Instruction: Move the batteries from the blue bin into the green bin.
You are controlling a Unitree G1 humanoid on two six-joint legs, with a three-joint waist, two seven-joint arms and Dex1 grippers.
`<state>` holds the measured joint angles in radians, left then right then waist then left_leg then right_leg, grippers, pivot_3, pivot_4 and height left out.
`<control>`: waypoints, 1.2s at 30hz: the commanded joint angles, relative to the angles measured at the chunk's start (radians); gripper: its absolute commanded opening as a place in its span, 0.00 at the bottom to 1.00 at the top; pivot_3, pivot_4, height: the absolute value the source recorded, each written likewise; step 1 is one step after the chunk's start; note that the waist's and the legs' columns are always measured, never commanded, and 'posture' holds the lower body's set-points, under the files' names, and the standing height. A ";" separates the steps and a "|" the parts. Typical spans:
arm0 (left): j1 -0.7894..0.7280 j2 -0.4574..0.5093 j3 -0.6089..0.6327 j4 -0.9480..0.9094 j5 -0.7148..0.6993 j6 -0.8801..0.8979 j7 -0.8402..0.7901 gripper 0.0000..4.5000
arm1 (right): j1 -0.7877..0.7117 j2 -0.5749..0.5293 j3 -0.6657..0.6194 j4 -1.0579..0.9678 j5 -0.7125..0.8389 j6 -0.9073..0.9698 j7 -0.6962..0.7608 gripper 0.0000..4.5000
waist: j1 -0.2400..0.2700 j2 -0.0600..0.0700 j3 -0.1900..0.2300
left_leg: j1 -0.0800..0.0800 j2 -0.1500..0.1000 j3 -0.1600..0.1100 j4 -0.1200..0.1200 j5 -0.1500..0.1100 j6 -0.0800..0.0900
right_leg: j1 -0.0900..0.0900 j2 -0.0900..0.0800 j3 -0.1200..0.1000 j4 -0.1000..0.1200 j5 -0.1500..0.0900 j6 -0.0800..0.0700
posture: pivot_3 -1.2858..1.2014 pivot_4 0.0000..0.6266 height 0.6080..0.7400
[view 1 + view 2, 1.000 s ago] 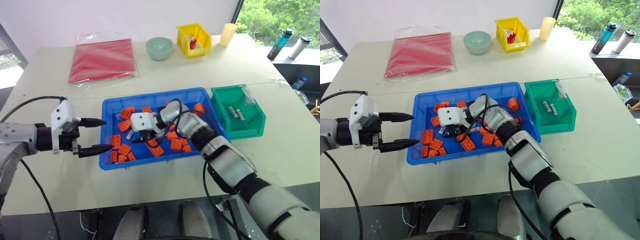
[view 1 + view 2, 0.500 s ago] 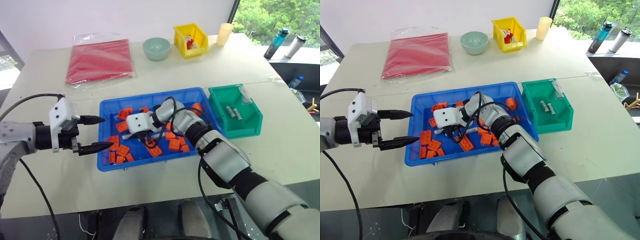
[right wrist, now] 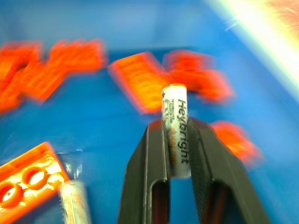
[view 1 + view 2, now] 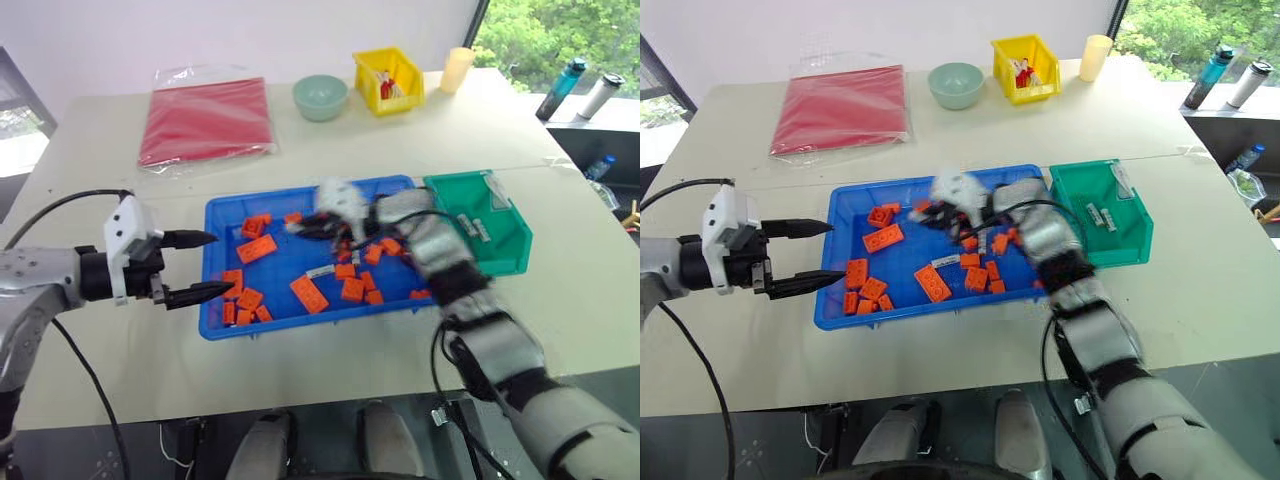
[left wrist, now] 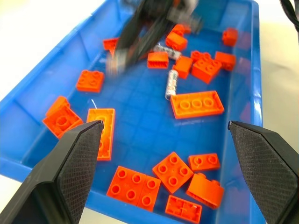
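Bricks [image 5: 196, 103] around battery [image 5: 171, 84] in blue bin [image 5: 240, 79].

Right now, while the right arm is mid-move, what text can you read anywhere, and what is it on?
"Heybright": on the battery held between the right gripper fingers.
Loose battery in the blue bin: dark markings, too blurred to read.
Batteries in the green bin: too small to read.

My right gripper [image 3: 176, 140] has both fingers pinched tight on a battery [image 3: 175, 129] standing up between them, its end past the tips. My left gripper [image 4: 203, 266] holds its jaws spread wide, nothing between.
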<state>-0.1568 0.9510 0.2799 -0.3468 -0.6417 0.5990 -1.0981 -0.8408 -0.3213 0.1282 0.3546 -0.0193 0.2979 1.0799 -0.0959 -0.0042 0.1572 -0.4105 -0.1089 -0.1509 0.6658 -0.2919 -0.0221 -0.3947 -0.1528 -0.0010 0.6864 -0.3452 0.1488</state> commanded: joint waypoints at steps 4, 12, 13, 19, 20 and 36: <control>0.006 -0.006 0.021 0.055 0.021 -0.064 -0.012 1.00 | 0.159 -0.198 -0.346 -0.474 0.147 0.476 -0.193 0.01 | 0.025 0.000 0.000 | 0.000 0.001 0.006 0.000 0.000 0.000 | -0.001 -0.001 0.001 -0.002 0.000 0.000 | 0.52 0.24 0.82; -0.092 -0.044 -0.012 0.122 0.007 -0.066 -0.015 1.00 | 0.411 -0.380 -0.554 -0.635 0.224 0.635 -0.268 0.01 | 0.052 0.000 0.000 | 0.000 0.000 0.009 0.001 0.000 0.001 | -0.001 -0.002 0.002 -0.003 0.000 0.000 | 0.52 0.24 0.82; -0.101 -0.049 -0.022 0.123 0.013 -0.070 -0.014 1.00 | 0.427 -0.382 -0.553 -0.639 0.229 0.637 -0.281 0.01 | 0.050 0.000 0.000 | 0.001 0.001 0.010 0.002 0.000 0.001 | 0.000 -0.002 0.002 -0.003 0.000 0.000 | 0.52 0.24 0.82; -0.136 -0.065 -0.043 0.119 0.007 -0.066 -0.008 1.00 | 0.436 -0.396 -0.507 -0.584 0.223 0.575 -0.352 0.54 | 0.050 0.001 0.000 | 0.001 0.001 0.012 0.001 0.000 0.001 | -0.001 -0.002 0.002 -0.002 0.000 0.000 | 0.52 0.24 0.82; -0.136 -0.063 -0.043 0.113 0.007 -0.067 -0.009 1.00 | 0.421 -0.409 -0.496 -0.567 0.225 0.562 -0.349 0.64 | 0.051 0.001 0.000 | 0.001 0.001 0.012 0.001 0.000 0.001 | -0.001 -0.002 0.002 -0.002 0.000 0.000 | 0.52 0.24 0.82; -0.113 -0.059 -0.040 0.034 -0.016 -0.042 0.020 1.00 | 0.070 -0.338 0.147 -0.527 0.299 0.451 -0.017 0.74 | 0.041 0.000 0.000 | 0.001 0.001 0.009 0.001 0.000 0.001 | 0.000 -0.002 0.001 -0.003 0.000 0.000 | 0.52 0.24 0.82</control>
<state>-0.2672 0.8840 0.2227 -0.2812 -0.6456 0.5614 -1.0813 -0.7472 -0.6722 0.2101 -0.1815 0.3124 0.7845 1.0381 -0.0547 -0.0042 0.1571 -0.4097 -0.1079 -0.1421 0.6670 -0.2921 -0.0213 -0.3946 -0.1547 0.0005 0.6833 -0.3452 0.1488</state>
